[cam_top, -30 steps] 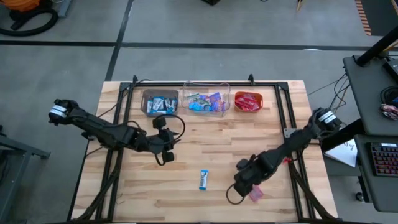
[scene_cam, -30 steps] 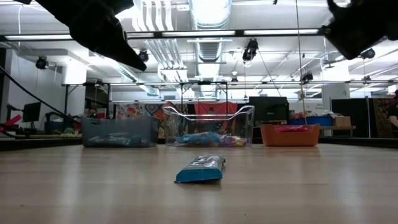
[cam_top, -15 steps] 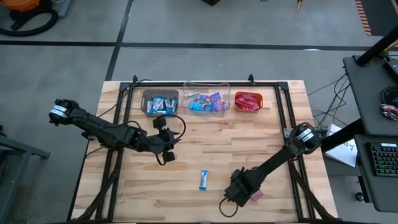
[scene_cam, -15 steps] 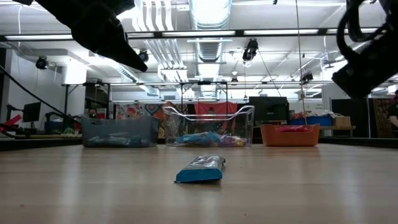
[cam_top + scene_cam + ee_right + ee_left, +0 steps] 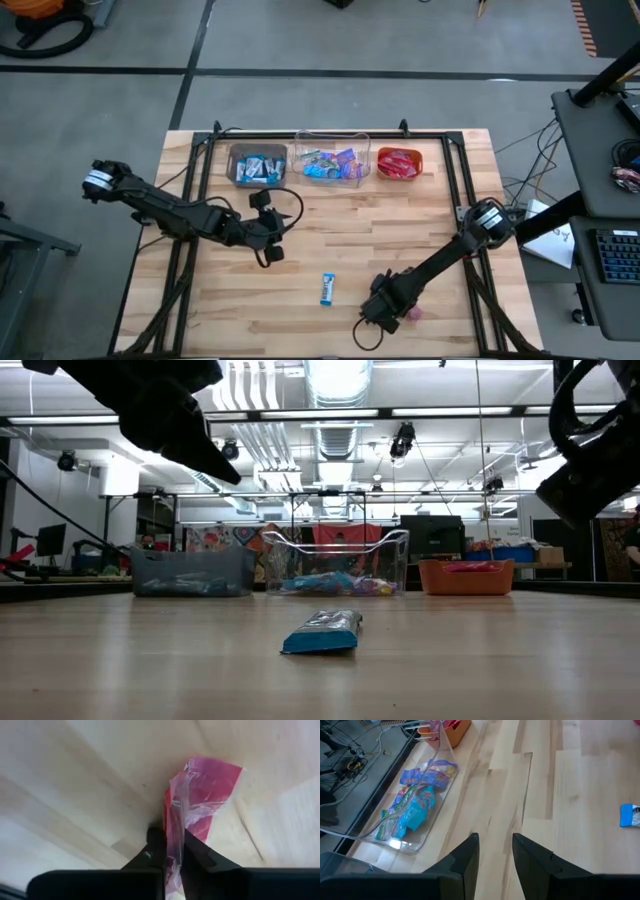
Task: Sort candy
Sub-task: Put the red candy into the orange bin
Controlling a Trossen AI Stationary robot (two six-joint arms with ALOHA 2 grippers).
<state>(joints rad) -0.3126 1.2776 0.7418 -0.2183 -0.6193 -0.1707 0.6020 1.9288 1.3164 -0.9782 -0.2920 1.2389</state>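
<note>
candy sorting table, seen from above: the right gripper (image 5: 385, 310) sits low on the wooden table (image 5: 440, 210) at the lower right of the high view, and its own wrist view shows its two dark fingers (image 5: 156, 851) pinched together on the crinkled edge of a red-wrapped candy (image 5: 200, 805) that rests against the wood (only a sliver of pink shows beside the arm from overhead). the left gripper (image 5: 268, 240) hangs over the middle left of the table, its fingers (image 5: 465, 857) standing a little apart with bare wood between them and nothing held. a blue-and-white wrapped candy (image 5: 327, 288) lies alone at the lower centre of the high view, between the two grippers and touching neither; it shows again in the middle foreground of the low view (image 5: 322, 632) and at the right edge of the left wrist view (image 5: 631, 815). along the top edge of the table three bins stand in a row: a grey bin (image 5: 233, 160) at the left with blue-and-white sweets in it, a clear bin (image 5: 299, 140) in the middle holding blue and purple multicolour wrappers, and an orange bin (image 5: 381, 172) at the right with red ones. the clear bin fills the left part of the left wrist view (image 5: 437, 755).
</note>
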